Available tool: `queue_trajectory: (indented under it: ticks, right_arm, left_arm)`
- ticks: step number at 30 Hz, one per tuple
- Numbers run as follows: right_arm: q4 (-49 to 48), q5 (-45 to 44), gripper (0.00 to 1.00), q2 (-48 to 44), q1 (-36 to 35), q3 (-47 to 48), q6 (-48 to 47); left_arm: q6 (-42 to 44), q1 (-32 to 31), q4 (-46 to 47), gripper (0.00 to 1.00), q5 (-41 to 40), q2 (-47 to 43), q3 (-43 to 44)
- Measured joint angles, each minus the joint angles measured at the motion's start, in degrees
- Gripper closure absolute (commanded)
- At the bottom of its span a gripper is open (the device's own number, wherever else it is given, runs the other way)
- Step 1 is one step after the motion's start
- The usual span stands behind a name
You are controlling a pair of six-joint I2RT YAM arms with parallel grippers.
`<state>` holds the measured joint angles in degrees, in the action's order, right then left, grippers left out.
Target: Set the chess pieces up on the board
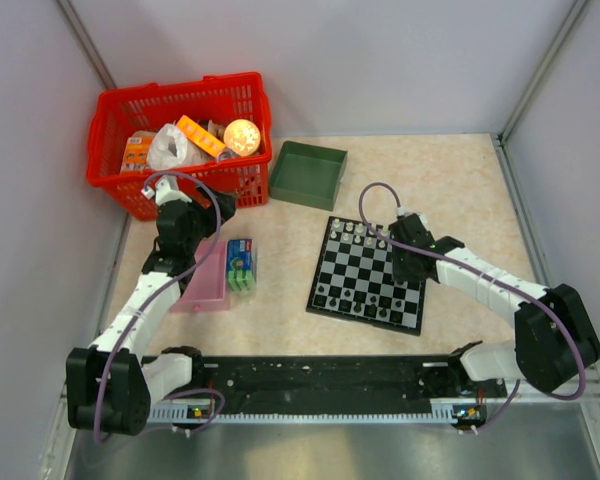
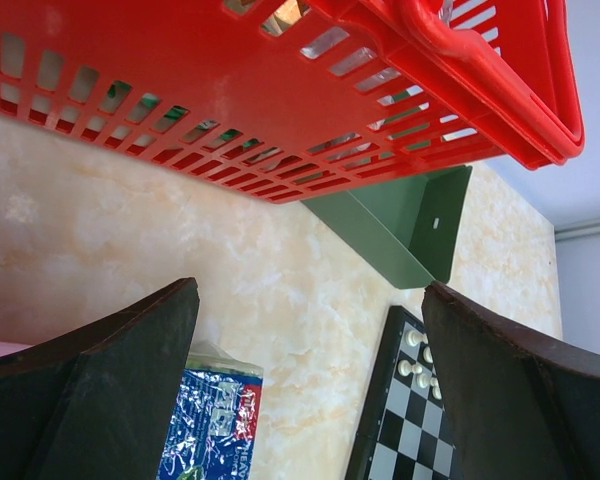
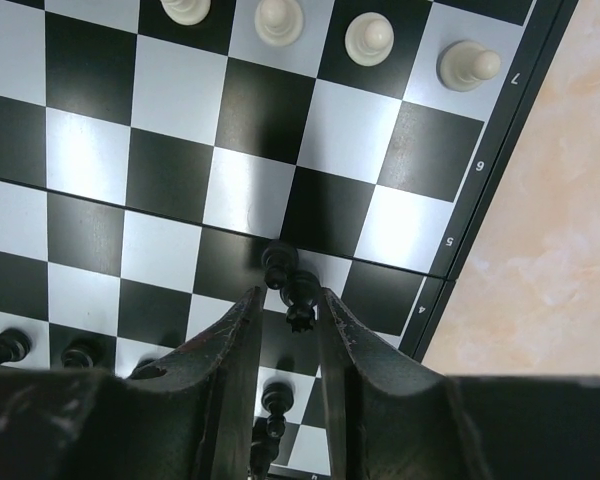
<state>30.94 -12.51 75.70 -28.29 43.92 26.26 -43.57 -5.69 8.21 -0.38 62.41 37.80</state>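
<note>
The board [image 1: 365, 318] lies right of centre, with white chess pieces [image 1: 355, 230] along its far edge and black ones [image 1: 360, 300] near its front. My right gripper [image 1: 405, 262] hovers low over the board's right side. In the right wrist view its jaws [image 3: 288, 293] stand narrowly apart around a black crowned piece [image 3: 300, 300], with a gap on the left side. A second black piece [image 3: 278, 262] stands just beyond. White pawns [image 3: 369, 37] line the far row. My left gripper [image 2: 310, 330] is wide open and holds nothing, above the table by the basket.
A red basket [image 1: 180, 140] of groceries stands at the back left, with a green tray [image 1: 308, 172] beside it. A pink tray [image 1: 205, 285] and a blue-green packet [image 1: 241, 264] lie under the left arm. Walls close in on both sides.
</note>
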Motion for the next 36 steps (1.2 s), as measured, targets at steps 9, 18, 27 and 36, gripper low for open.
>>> queue_trajectory:
  ticks: [9, 18, 27, 36]
  right_arm:
    - [0.4, 0.2, 0.79, 0.0, 0.0, 0.0, -0.2]
    - [1.2, 0.0, 0.9, -0.3, 0.0, 0.0, -0.2]
    - [2.4, -0.1, 0.96, -1.6, 0.0, 0.0, 0.2]
    - [8.4, -0.7, 1.0, -13.7, -0.7, -2.1, 6.3]
  left_arm:
    - [0.0, 0.0, 0.0, 0.01, 1.0, 0.0, 0.0]
    - [0.0, 0.0, 0.0, 0.01, 1.0, 0.0, 0.0]
    - [0.0, 0.0, 0.0, 0.01, 1.0, 0.0, 0.0]
    - [0.0, 0.0, 0.2, 0.01, 1.3, 0.0, 0.0]
